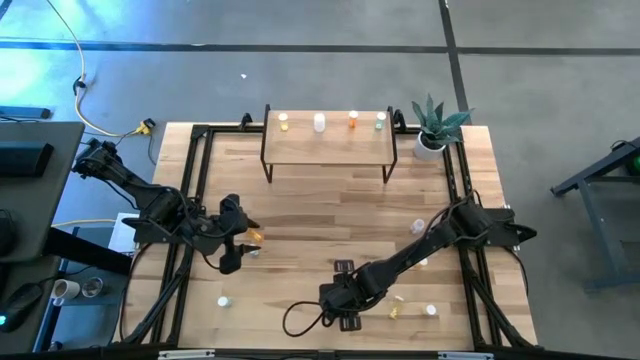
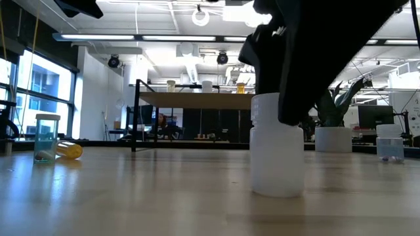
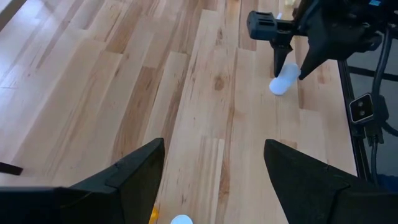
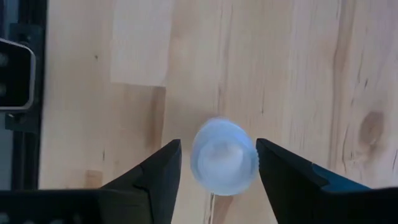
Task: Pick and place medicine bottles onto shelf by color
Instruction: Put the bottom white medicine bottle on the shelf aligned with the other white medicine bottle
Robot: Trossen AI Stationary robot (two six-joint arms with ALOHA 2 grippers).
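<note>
Both right gripper fingers flank (not quite touching) the white bottle.

A light wooden desk with a black metal frame along its edges stands on a grey floor. At its far right corner sits a potted plant with spiky green leaves in a white pot. A yellow cable runs over the floor beyond the far left corner. To the left is a dark side table. In the low view the room behind shows large windows on the left and long ceiling lights overhead
</note>
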